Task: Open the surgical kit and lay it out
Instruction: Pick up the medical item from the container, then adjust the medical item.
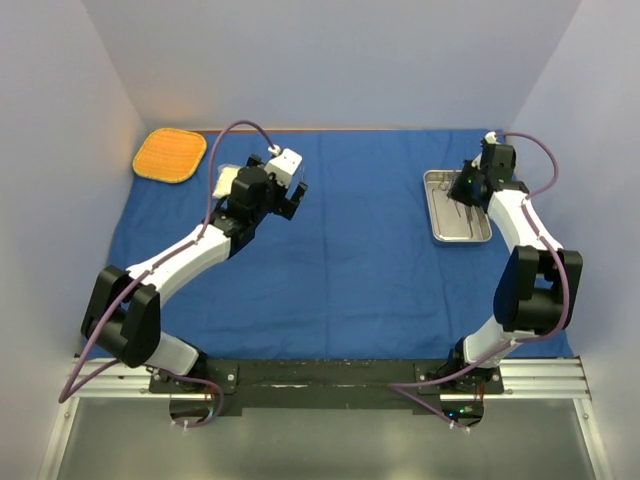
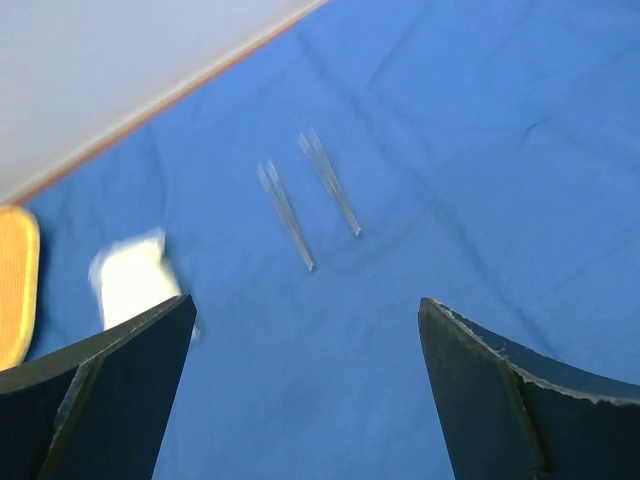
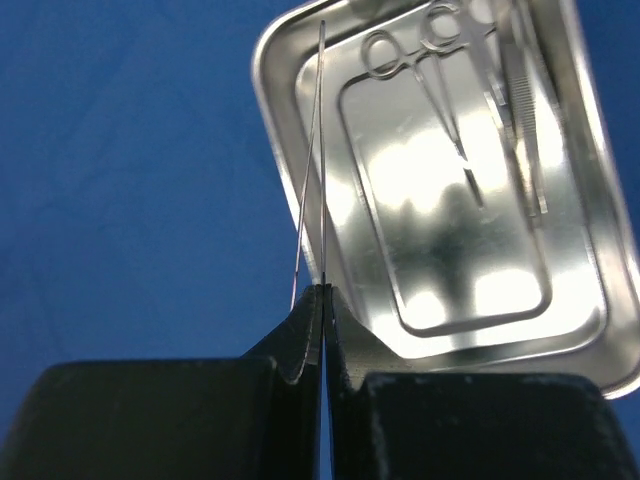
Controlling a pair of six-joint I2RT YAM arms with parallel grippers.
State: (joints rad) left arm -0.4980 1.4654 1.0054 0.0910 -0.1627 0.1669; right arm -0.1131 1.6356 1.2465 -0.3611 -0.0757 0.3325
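Note:
The blue cloth wrap lies spread flat over the table. The steel tray sits on it at the right. In the right wrist view the tray holds scissors and a forceps. My right gripper is shut on a thin metal forceps, held over the tray's left rim. My left gripper is open and empty above the cloth. Two slim metal tools lie ahead of it, blurred. The white gauze pack lies to their left.
An orange mat lies at the far left corner, on the cloth, next to the gauze pack. White walls enclose the table on three sides. The arm bases stand at the near edge.

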